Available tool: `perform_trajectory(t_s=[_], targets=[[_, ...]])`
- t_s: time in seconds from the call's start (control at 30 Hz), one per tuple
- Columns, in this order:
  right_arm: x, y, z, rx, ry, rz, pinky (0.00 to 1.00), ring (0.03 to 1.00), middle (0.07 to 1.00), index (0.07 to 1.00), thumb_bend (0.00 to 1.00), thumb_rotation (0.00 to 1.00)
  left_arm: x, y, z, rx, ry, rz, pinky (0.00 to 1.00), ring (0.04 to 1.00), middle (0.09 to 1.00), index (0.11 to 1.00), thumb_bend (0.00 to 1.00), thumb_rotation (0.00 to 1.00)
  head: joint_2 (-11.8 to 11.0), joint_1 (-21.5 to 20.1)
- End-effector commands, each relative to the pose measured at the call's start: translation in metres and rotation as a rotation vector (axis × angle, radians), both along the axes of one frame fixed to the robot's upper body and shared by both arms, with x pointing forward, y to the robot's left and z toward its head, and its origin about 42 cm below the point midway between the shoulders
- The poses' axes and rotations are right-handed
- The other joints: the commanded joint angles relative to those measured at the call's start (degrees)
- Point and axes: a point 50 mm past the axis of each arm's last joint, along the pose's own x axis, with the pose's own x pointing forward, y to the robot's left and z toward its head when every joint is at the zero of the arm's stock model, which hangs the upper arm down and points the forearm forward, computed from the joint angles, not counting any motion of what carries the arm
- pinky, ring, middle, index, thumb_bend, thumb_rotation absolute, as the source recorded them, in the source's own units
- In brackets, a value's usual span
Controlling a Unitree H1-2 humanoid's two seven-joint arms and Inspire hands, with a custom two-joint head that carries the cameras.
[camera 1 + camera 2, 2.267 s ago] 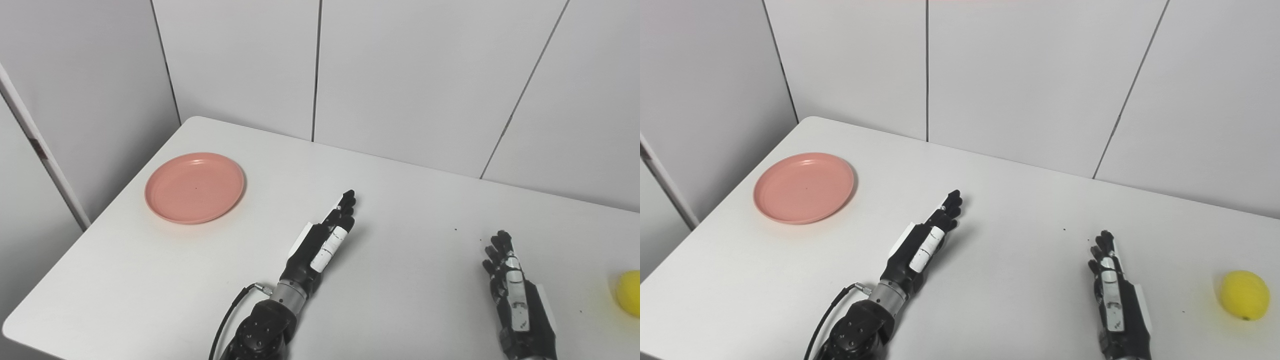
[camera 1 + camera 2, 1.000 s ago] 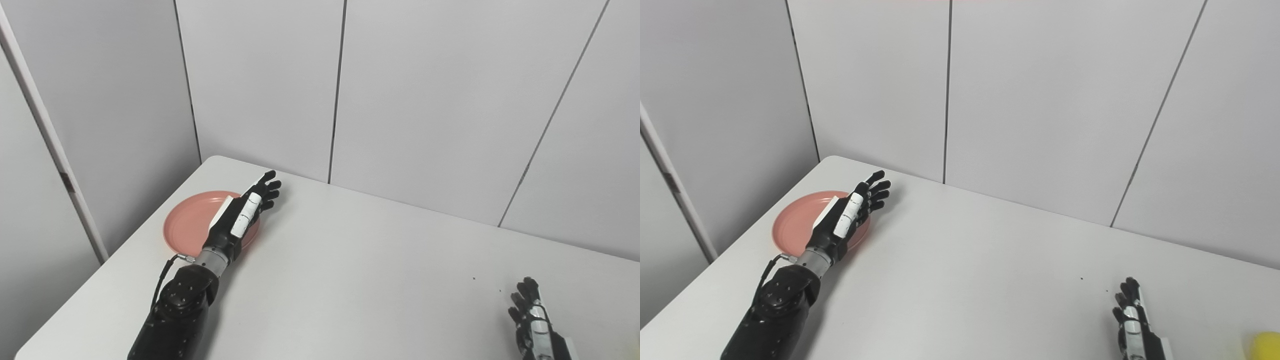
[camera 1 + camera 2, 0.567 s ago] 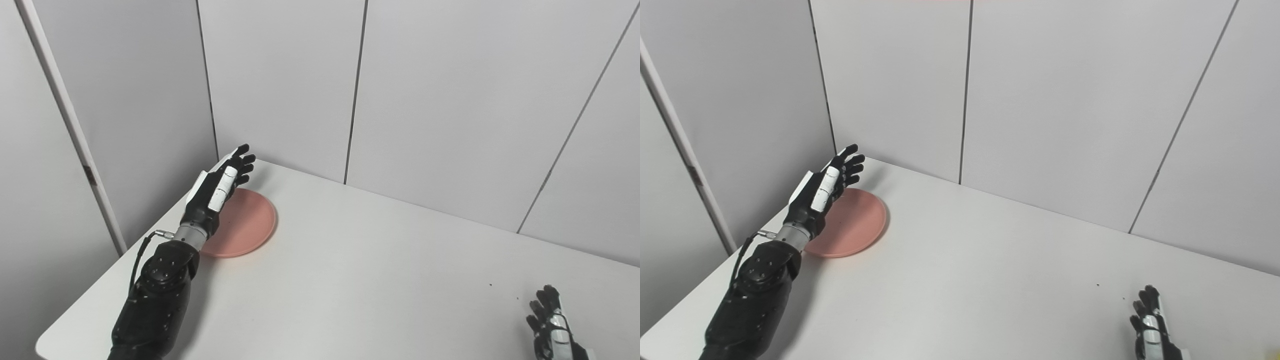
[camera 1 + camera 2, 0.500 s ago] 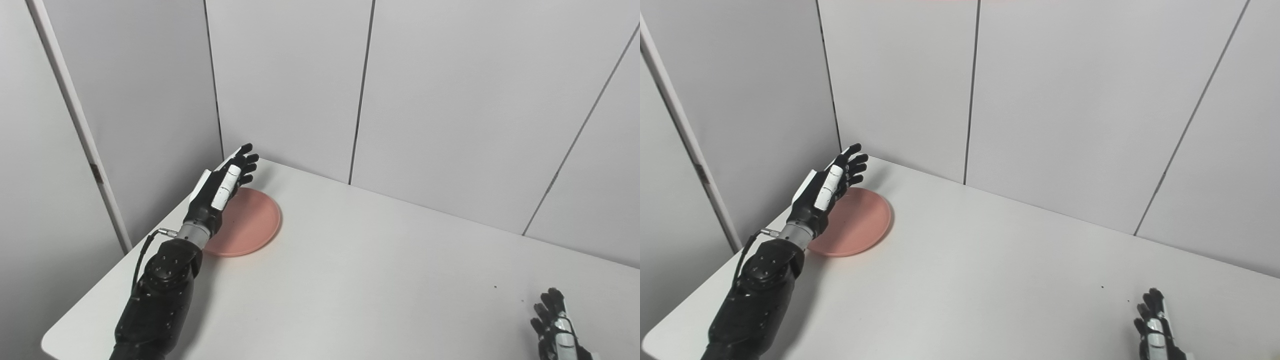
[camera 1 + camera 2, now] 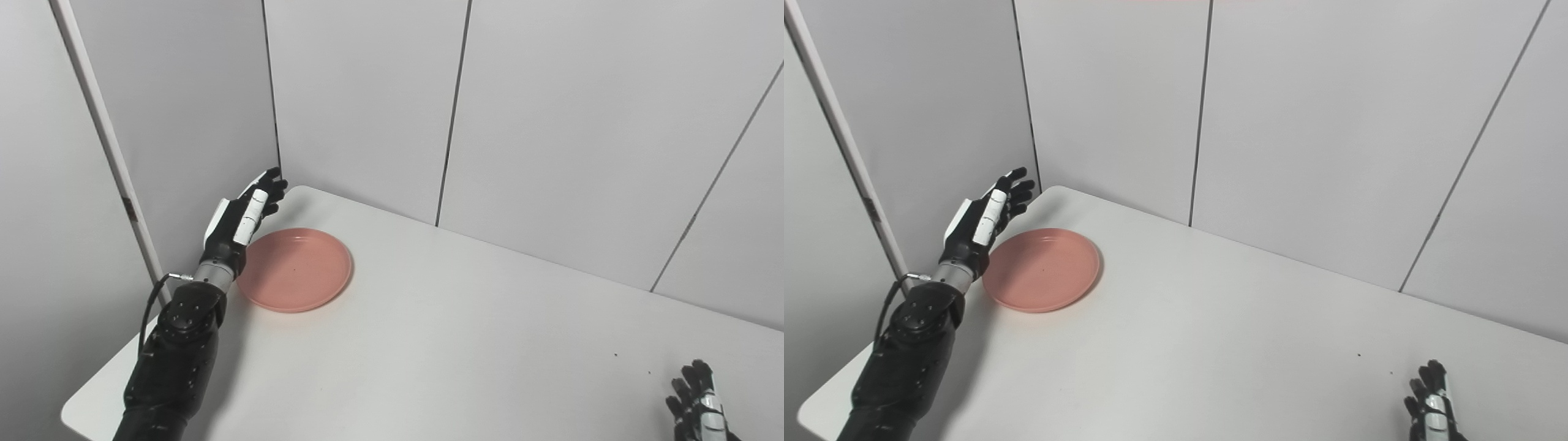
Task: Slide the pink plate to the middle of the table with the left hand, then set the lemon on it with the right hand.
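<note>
One white table [image 5: 441, 343] carries the pink plate [image 5: 297, 268] near its far left corner, with the left hand [image 5: 242, 214] released, fingers extended, just left of it, and the right hand [image 5: 1432, 407] unclenched at the bottom edge.

The left robot hand [image 5: 242, 211], fingers spread and holding nothing, hovers just left of the pink plate [image 5: 295, 269] near the table's [image 5: 441, 343] far left corner.
</note>
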Motion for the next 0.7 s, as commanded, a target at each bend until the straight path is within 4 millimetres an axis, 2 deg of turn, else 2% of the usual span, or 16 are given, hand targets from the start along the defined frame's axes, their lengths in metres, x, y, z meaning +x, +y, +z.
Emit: perform_trajectory(t_s=[0.0,0.23,0.33,0.67], targets=[[0.003,0.000,0.015,0.006,-0.052,0.008,1.00,1.000,1.000,1.000,0.56,0.98,0.002,0.013,0.025,0.037,-0.081,0.008,0.99,0.920,0.894,0.889,0.83,1.00,0.0,-0.1],[0.003,-0.001,0.014,0.012,-0.050,0.007,1.00,1.000,1.000,1.000,0.59,0.98,0.003,0.029,0.017,0.013,-0.054,0.027,0.99,0.930,0.896,0.889,0.82,1.00,-0.1,0.1],[0.002,-0.001,0.014,0.010,-0.048,0.006,1.00,1.000,1.000,1.000,0.61,0.97,0.005,0.033,0.013,0.015,-0.036,0.045,0.96,0.921,0.893,0.888,0.84,1.00,-0.2,0.2],[0.001,-0.001,0.016,0.007,-0.043,0.007,1.00,1.000,1.000,1.000,0.66,0.96,0.010,0.037,0.001,-0.007,-0.009,0.047,0.96,0.912,0.896,0.890,0.85,1.00,0.4,0.4]])
